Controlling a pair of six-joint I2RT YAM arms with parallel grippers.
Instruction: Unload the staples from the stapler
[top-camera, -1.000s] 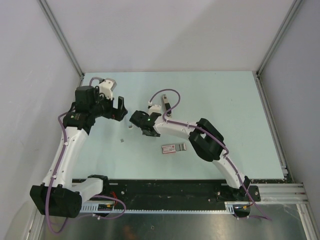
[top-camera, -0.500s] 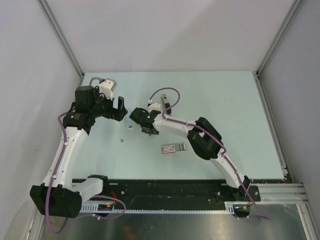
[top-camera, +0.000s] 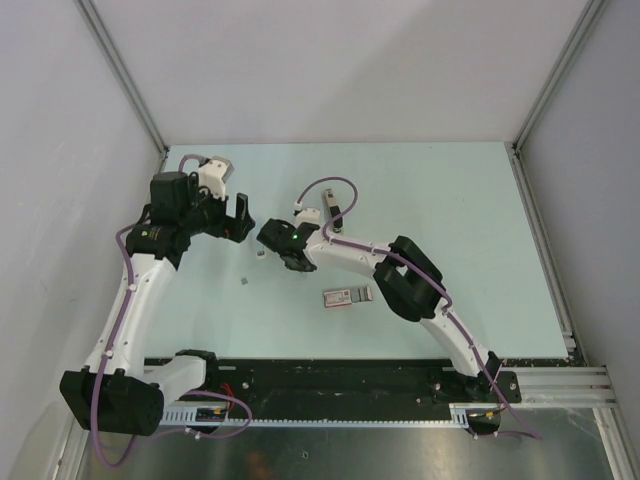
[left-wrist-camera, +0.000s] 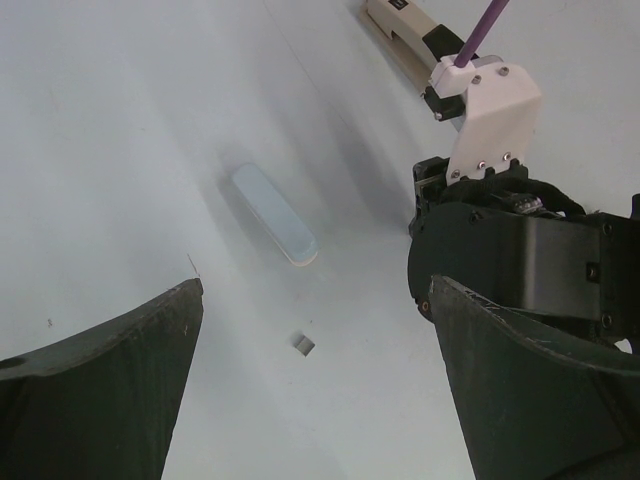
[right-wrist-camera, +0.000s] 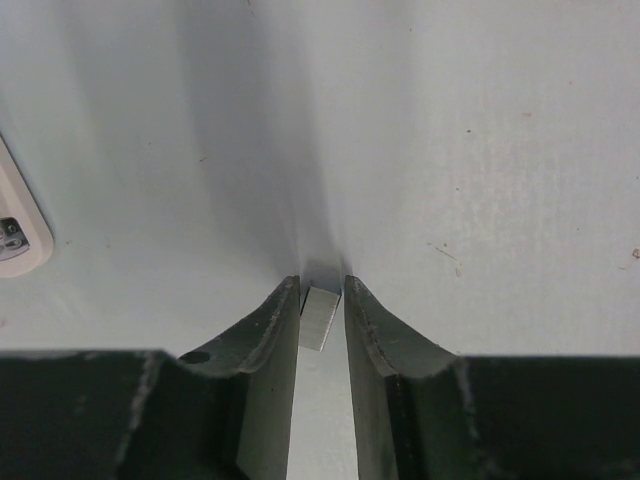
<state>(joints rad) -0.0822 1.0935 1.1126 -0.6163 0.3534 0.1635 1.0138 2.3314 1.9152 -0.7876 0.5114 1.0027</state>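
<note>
The right gripper (right-wrist-camera: 321, 288) sits low at the pale worktop (right-wrist-camera: 480, 150) with its dark jaws set narrow, one either side of a tiny short grey metal staple strip (right-wrist-camera: 320, 318); the gaps are so slight that I cannot tell whether the strip is pinched or only flanked. The left gripper (left-wrist-camera: 315, 290) hangs wide apart, holding nothing.

That strip should be very light, stiff but thin and slick, and it lies flat, so it could skate or tip out sideways. I would take it across its narrow width near the middle, fingertips low against the surface, and gently, since glued staples may snap apart.

The slim grey-beige stapler with a black top part (left-wrist-camera: 405, 25) lies on the worktop on the far side of the right arm's wrist, apart from both grippers; light and rigid, best held across its sides.

By count: two staple strips, the one between the right jaws and a loose strip (left-wrist-camera: 303, 344) on the worktop before the left gripper; one stapler; one pale oblong blue-white piece (left-wrist-camera: 275, 215) near the right gripper, its purpose unclear; one flat pink-and-white rectangular box (top-camera: 347, 296) beside the right forearm
</note>
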